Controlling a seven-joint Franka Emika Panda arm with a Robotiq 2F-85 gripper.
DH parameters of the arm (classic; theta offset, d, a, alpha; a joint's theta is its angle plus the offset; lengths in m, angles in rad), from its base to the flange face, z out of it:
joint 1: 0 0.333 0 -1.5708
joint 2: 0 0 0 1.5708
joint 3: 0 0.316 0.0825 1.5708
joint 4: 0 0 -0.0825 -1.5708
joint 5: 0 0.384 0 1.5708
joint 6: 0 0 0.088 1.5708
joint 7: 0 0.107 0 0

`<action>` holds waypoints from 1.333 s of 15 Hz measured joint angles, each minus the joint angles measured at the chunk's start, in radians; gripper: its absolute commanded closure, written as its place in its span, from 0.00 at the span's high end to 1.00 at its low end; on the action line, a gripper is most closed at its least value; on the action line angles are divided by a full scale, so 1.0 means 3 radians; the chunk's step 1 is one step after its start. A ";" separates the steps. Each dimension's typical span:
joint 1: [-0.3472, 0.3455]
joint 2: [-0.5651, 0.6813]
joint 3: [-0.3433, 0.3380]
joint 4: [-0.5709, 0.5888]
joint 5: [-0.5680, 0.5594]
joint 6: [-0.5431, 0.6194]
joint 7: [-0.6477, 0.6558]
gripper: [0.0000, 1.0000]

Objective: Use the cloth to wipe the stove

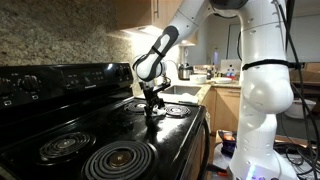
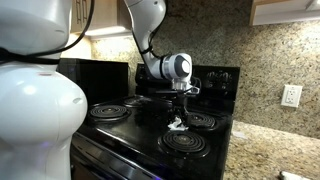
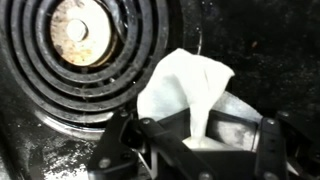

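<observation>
The cloth [image 3: 185,88] is a small white rag, bunched and pinched between the jaws of my gripper [image 3: 195,128], which is shut on it. In the wrist view its loose end spreads over the glossy black stove [image 3: 255,40] just right of a spiral coil burner [image 3: 75,45]. In both exterior views the gripper [image 1: 153,108] [image 2: 179,118] points straight down at the stove top [image 1: 110,125] [image 2: 145,120] between the burners, with the cloth [image 2: 176,125] showing as a white scrap on the black surface.
The knobbed back panel [image 1: 50,80] rises behind the burners. A granite backsplash [image 2: 265,50] and countertop [image 2: 270,160] flank the stove. A counter with a kettle [image 1: 184,71] and small items stands beyond it. The robot's white body [image 1: 260,100] is close beside the stove.
</observation>
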 measured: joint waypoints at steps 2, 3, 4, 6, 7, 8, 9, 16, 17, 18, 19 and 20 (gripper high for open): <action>-0.0029 -0.0036 -0.0012 -0.0039 -0.0050 -0.0046 0.0000 0.08; -0.0030 -0.0053 -0.0014 -0.0059 -0.0056 -0.0050 -0.0001 0.09; -0.0029 -0.0066 -0.0010 -0.0076 -0.0061 -0.0050 -0.0003 0.08; -0.0024 -0.0093 0.0018 -0.0114 -0.0062 -0.0049 -0.0045 0.08; -0.0022 -0.0112 0.0041 -0.0138 -0.0062 -0.0047 -0.0079 0.08; -0.0020 -0.0134 0.0068 -0.0165 -0.0057 -0.0044 -0.0112 0.08; -0.0015 -0.0154 0.0100 -0.0192 -0.0050 -0.0038 -0.0130 0.09; 0.0136 -0.0222 0.0425 -0.0227 0.0188 0.0228 -0.0181 0.09; 0.0174 -0.0226 0.0470 -0.0223 0.0238 0.0305 -0.0181 0.08; 0.0211 -0.0227 0.0515 -0.0214 0.0279 0.0387 -0.0181 0.08; 0.0251 -0.0224 0.0556 -0.0198 0.0308 0.0460 -0.0181 0.08; 0.0288 -0.0219 0.0595 -0.0175 0.0318 0.0522 -0.0181 0.08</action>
